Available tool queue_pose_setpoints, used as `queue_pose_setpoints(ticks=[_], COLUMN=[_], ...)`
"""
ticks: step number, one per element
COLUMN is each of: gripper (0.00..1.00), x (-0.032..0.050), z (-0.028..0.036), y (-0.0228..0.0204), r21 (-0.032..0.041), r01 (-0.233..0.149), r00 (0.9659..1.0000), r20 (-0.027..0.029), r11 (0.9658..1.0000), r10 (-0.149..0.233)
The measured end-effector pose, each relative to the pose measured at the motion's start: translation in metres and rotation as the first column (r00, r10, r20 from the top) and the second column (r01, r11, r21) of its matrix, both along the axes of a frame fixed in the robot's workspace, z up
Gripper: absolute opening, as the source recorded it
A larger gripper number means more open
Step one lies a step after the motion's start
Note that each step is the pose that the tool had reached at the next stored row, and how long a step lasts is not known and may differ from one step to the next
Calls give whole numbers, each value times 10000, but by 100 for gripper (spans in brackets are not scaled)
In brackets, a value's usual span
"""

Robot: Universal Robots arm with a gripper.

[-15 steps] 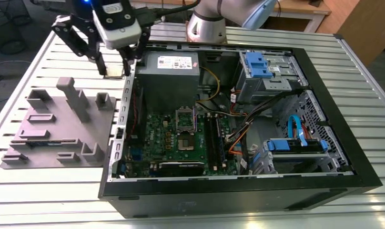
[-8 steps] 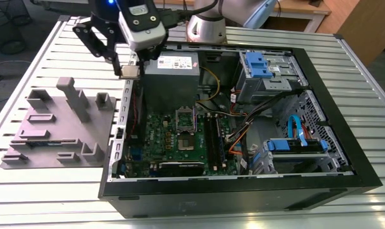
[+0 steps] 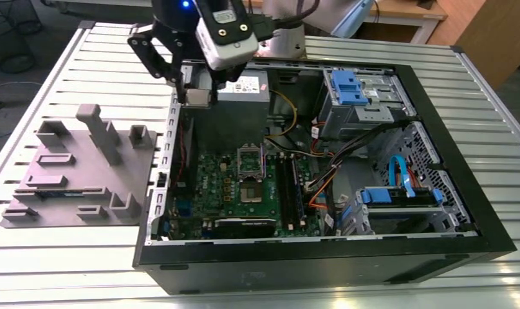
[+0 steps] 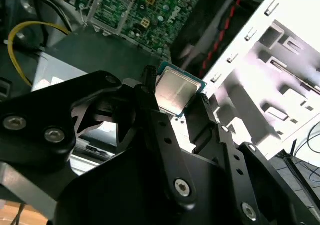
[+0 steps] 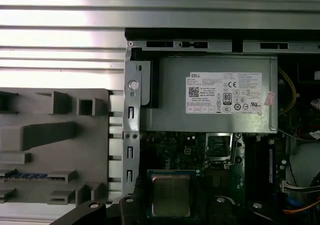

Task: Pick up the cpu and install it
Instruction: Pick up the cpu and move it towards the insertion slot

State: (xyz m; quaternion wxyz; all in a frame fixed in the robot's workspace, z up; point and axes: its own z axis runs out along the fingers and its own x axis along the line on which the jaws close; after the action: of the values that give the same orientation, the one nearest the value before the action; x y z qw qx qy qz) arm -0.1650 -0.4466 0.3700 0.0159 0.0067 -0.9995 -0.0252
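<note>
A: Quick one. What was the gripper (image 3: 197, 96) doing?

B: It was pinching the cpu (image 3: 198, 98). The two black fingers (image 4: 150, 92) were pressed on opposite edges of the chip, with the silver top facing the second wrist view.

A: Was the cpu flat or tilted?

B: It looked roughly level in the first wrist view. The chip's thin darker rim showed around the metal top there.

A: Where was it in the scene?

B: It was up in the air, not resting on anything. In the exterior view it hung over the far end of the open computer case (image 3: 329, 257), at the power supply (image 3: 234, 109), close to the case wall on the exterior view's left.

A: And the socket?

B: The socket frame (image 3: 250, 161) sat on the motherboard (image 3: 242, 190), well apart from the chip in the exterior view. The cpu was not seated in it.

A: Anything beside the case?

B: A grey fixture (image 3: 80, 167) with slots and upright posts lay on the slatted table (image 3: 97, 58), just beside the case on the exterior view's left. The chip was past its edge, on the case side.

A: Any cables?

B: A yellow cable (image 4: 20, 40) looped by the power supply. It was not touching the gripper.

A: Did the fingers touch the case?

B: No, they were clear of it.
</note>
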Motion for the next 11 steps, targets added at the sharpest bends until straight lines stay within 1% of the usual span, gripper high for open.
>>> queue_pose_setpoints(ticks=[5, 11], gripper=[48, 48], x=[186, 380], z=[-1, -3], y=[-2, -3], r21=[0, 0], r01=[0, 0], r00=[10000, 10000], r20=[-19, -32], r11=[10000, 10000], r10=[0, 0])
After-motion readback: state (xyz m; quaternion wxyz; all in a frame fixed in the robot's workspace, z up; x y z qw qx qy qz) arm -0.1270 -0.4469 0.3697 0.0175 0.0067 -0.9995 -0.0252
